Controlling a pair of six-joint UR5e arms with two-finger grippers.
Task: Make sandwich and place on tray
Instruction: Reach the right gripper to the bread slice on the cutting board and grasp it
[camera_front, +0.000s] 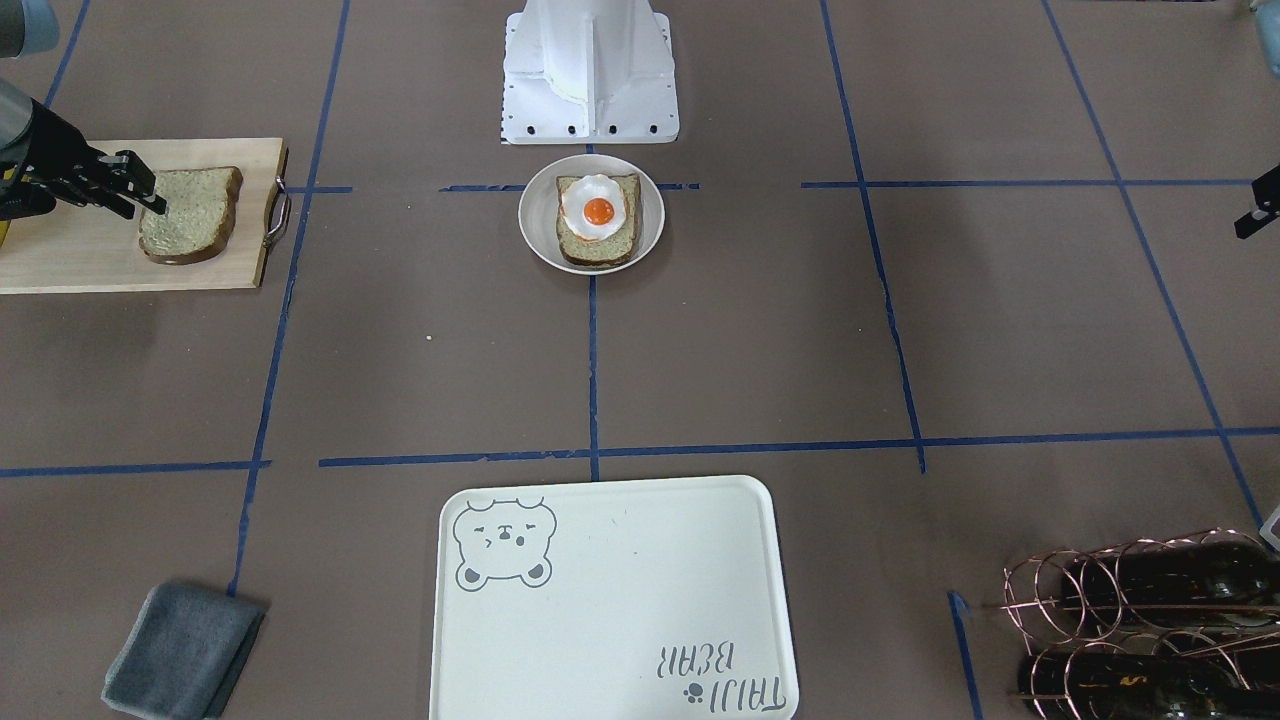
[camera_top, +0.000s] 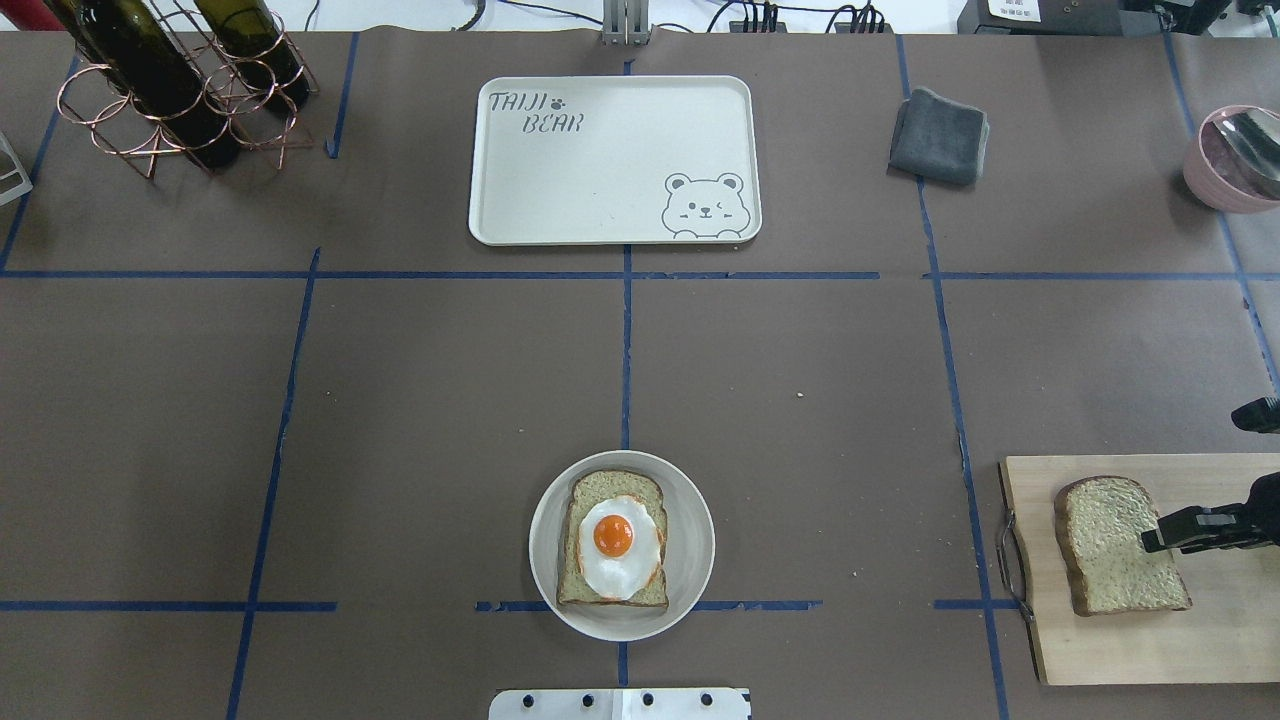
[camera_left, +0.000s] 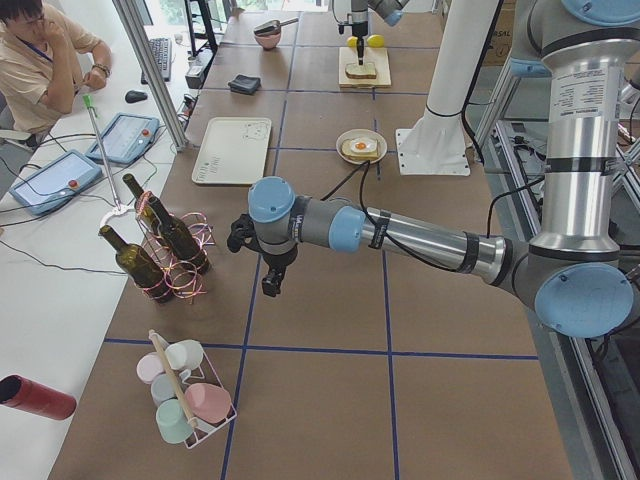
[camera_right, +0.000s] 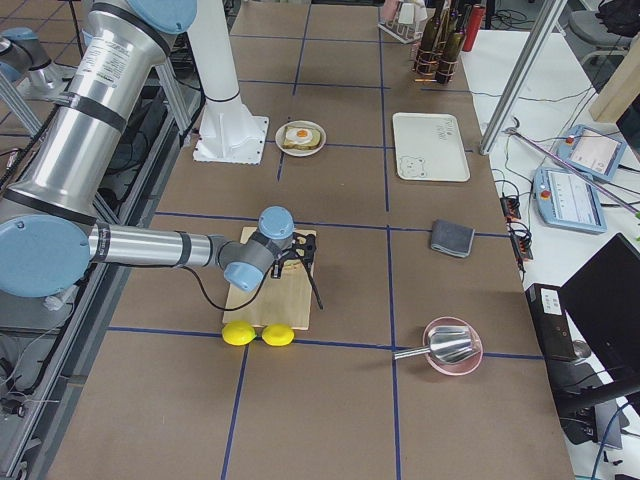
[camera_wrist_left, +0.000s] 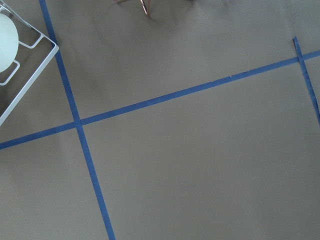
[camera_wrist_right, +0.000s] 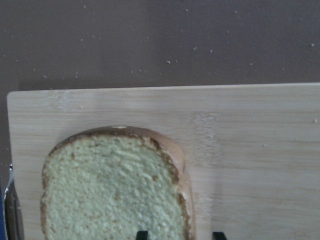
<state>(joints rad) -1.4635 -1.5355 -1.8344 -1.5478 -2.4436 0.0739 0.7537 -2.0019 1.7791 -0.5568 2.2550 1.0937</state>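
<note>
You had the right hand (camera_top: 1150, 542) released above the loose bread slice (camera_top: 1110, 545) on the cutting board (camera_top: 1150, 640), fingertips straddling its crust. The other slice (camera_top: 592, 490), egg (camera_top: 614, 545) on top, sat on the plate (camera_top: 692, 520), well apart from the tray (camera_top: 600, 190). The left hand (camera_left: 268, 283) was open

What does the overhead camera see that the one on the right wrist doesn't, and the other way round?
Only the overhead view shows the tray, the plate holding a bread slice under a fried egg, the grey cloth, the wire rack of wine bottles and the pink bowl. Only the right wrist view shows, close up, the fingers spread apart, one tip over the plain bread slice, one over bare wooden cutting board. Both show that plain bread slice lying on the board, with the right gripper at its edge.
</note>
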